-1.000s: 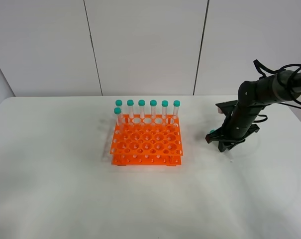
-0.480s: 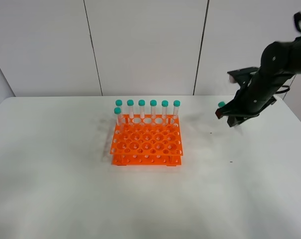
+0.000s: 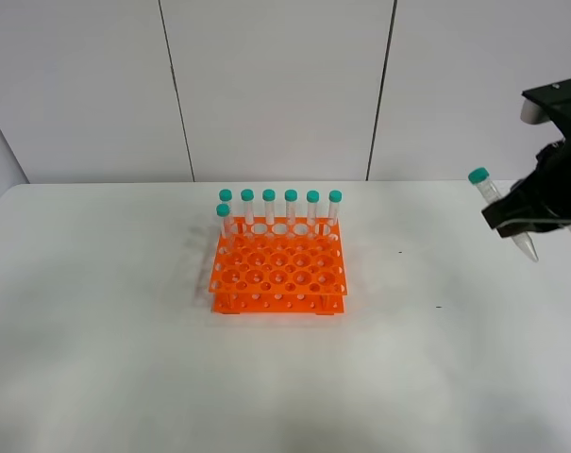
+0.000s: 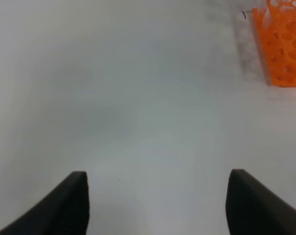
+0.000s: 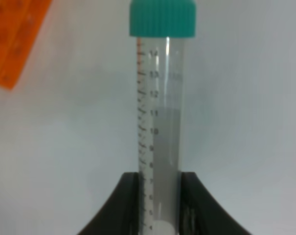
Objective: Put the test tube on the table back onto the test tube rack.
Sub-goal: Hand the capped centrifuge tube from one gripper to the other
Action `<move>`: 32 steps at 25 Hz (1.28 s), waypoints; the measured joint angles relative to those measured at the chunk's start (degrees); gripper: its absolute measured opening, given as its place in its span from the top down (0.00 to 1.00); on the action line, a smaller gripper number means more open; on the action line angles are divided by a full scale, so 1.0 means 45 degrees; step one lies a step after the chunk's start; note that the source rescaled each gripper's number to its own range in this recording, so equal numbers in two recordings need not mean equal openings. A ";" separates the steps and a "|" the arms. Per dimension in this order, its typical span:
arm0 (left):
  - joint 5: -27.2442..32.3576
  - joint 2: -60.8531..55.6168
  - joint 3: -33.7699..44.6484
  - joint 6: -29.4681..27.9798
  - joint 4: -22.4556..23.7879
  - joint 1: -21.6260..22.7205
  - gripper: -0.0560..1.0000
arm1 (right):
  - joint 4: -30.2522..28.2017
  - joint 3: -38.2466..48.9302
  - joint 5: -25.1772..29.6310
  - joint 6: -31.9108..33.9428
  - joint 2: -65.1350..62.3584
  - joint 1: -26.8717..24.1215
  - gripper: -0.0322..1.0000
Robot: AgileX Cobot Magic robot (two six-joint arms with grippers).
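The right hand [image 3: 513, 220] is shut tight around the middle of the test tube [image 3: 487, 192], high in the air, well apart from the test tube rack [image 3: 278, 266]. The tube is light, hard and smooth, so it may slip. Only the right wrist view shows its number marks; it is perhaps empty. The left hand [image 4: 157, 205] is open over the worktop [image 4: 138, 98].

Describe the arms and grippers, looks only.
Only the right arm shows in the high view: matte black and blocky. The right gripper is black, its fingers flaring into broad curved bases. The left gripper has two dark grey, wedge-shaped fingertips with blunt ends. No cables or markings are visible.
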 joint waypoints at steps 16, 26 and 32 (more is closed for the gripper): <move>-0.0569 0.0319 -0.0697 -0.0208 -0.0707 0.0000 0.25 | 0.4743 0.1008 -0.3338 -0.3928 0.0367 0.4402 0.95; -0.4490 0.6403 -0.2068 0.2144 -0.5855 0.0000 0.25 | 0.7240 0.1023 -0.4252 -0.5908 0.1139 0.6068 0.95; -0.5686 1.1586 -0.2362 0.9294 -1.4450 -0.0113 0.26 | 0.7657 0.1023 -0.4240 -0.6274 0.1139 0.6068 0.95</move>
